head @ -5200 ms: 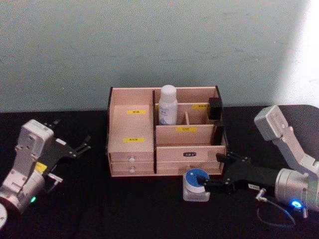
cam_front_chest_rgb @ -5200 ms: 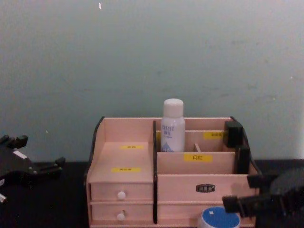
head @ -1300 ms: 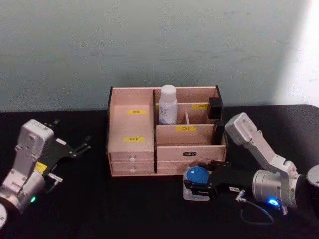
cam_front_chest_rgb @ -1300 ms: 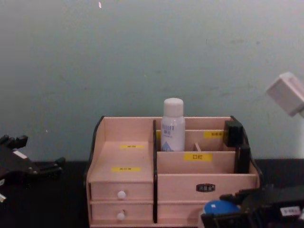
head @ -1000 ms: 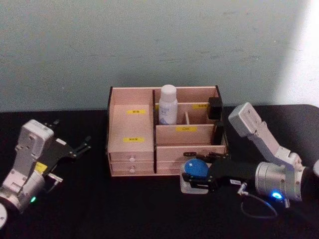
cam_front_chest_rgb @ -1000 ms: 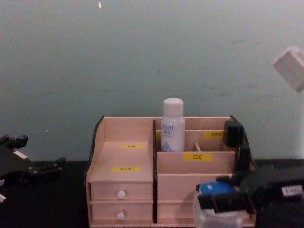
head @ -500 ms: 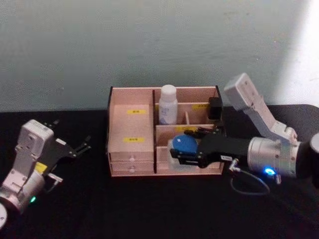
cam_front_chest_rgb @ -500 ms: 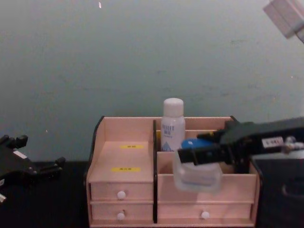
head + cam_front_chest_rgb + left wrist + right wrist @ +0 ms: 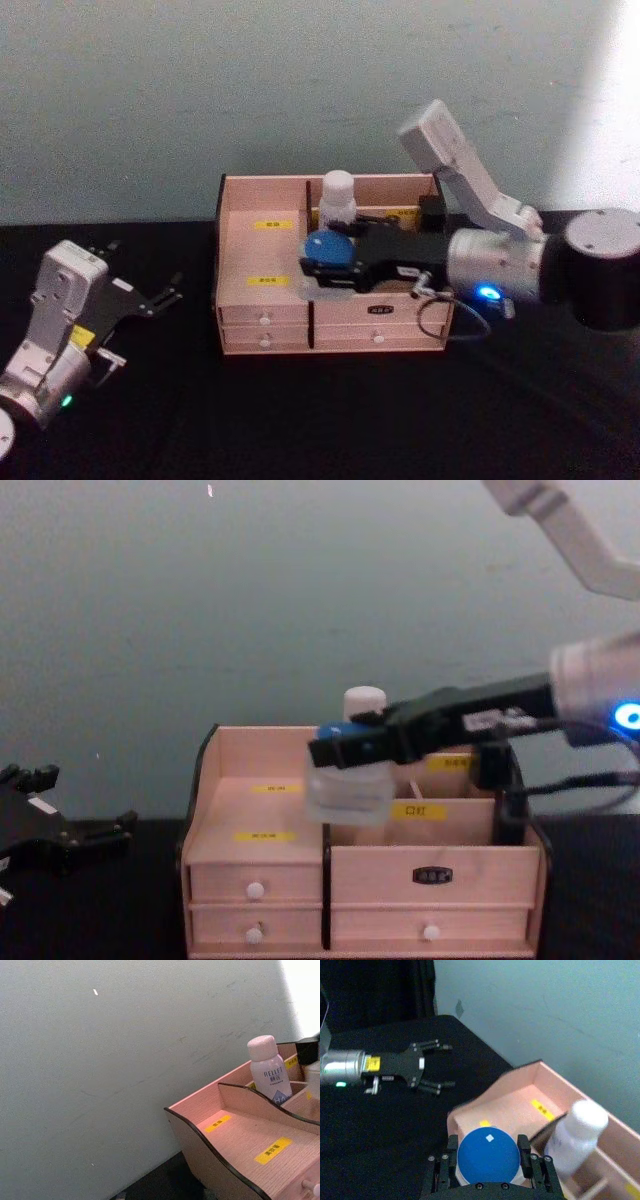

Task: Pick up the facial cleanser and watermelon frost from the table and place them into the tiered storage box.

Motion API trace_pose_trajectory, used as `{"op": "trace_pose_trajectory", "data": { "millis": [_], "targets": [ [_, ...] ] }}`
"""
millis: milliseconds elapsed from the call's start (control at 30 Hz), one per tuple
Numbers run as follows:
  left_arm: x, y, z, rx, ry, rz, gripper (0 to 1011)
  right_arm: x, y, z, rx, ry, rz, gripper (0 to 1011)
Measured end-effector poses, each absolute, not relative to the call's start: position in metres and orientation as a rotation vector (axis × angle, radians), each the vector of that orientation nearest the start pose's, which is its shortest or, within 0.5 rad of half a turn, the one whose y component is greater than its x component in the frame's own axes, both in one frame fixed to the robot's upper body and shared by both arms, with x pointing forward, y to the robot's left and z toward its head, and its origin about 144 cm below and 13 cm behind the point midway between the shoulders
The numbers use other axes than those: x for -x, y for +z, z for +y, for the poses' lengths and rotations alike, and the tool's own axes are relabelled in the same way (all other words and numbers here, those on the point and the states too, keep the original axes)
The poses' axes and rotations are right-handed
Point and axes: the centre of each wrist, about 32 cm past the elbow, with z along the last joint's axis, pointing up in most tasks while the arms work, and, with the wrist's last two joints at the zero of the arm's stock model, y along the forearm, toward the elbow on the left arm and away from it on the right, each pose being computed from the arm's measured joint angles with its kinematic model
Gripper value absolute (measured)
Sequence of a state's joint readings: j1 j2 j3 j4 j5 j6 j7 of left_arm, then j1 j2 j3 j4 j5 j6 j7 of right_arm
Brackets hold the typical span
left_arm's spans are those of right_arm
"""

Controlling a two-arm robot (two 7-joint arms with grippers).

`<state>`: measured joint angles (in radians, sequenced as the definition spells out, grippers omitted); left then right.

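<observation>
The right gripper's (image 9: 350,748) jaws clamp the blue-lidded jar (image 9: 325,247) above the tiered storage box's (image 9: 430,865) black divider (image 9: 325,900), just before the white bottle (image 9: 267,1072) — best to centre it over one compartment, lower it level, then release; the left gripper (image 9: 447,1065) sits parked at the tabletop's (image 9: 300,420) left, jaws apart.

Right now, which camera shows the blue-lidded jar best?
The chest view: the jar appears side-on, blue lid and clear body. The right wrist view shows its lid in the right gripper; the head view, the lid above the storage box.
</observation>
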<state>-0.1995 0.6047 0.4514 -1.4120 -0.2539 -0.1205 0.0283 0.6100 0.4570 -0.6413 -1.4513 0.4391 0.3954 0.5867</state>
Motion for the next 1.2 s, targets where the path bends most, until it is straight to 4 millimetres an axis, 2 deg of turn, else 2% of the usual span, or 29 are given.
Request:
{"op": "trace_pose_trajectory", "data": {
  "millis": [300, 833, 1200],
  "targets": [
    [-0.489, 1.140, 0.310, -0.305, 1.248, -0.285, 1001, -0.599, 1.271, -0.172, 0.345, -0.525, 0.005, 718],
    [-0.489, 1.140, 0.310, -0.305, 1.248, -0.285, 1001, -0.638, 1.269, -0.127, 0.369, -0.541, 0.006, 718],
    [-0.489, 1.140, 0.310, -0.304, 1.248, -0.285, 1002, -0.648, 1.264, -0.116, 0.405, -0.563, 0.014, 718]
  ]
}}
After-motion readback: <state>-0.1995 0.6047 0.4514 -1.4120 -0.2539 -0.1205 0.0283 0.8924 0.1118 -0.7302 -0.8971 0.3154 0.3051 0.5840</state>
